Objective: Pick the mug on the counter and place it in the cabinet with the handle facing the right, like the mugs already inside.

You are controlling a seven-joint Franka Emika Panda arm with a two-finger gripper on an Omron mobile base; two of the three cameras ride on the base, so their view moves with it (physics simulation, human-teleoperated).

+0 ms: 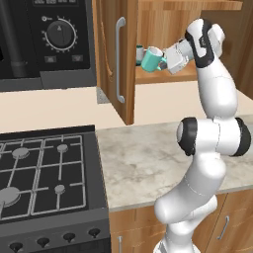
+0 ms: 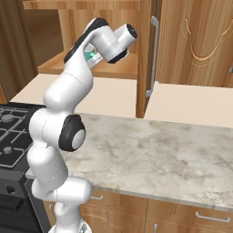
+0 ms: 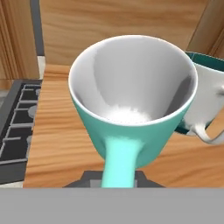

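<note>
Small light teal mug with pale interior (image 3: 131,109) held tilted at the cabinet shelf, clamped in the claw (image 1: 170,60) by its loop handle (image 3: 120,164), by the look of the hand view. White mug with dark band (image 3: 205,100) just beside it at 3 o'clock: risk of a knock on set-down. Open wooden door with silver bar handle (image 1: 120,59) bounded the 9 o'clock side. Bare wooden shelf (image 3: 61,131) lay open below. Marbled stone tabletop (image 2: 173,150) well beneath.

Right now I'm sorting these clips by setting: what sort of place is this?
A simulated kitchen, it seems: a gas stove beside a marbled counter, and a wooden wall cabinet into which the gripper holds a mint mug.
</note>
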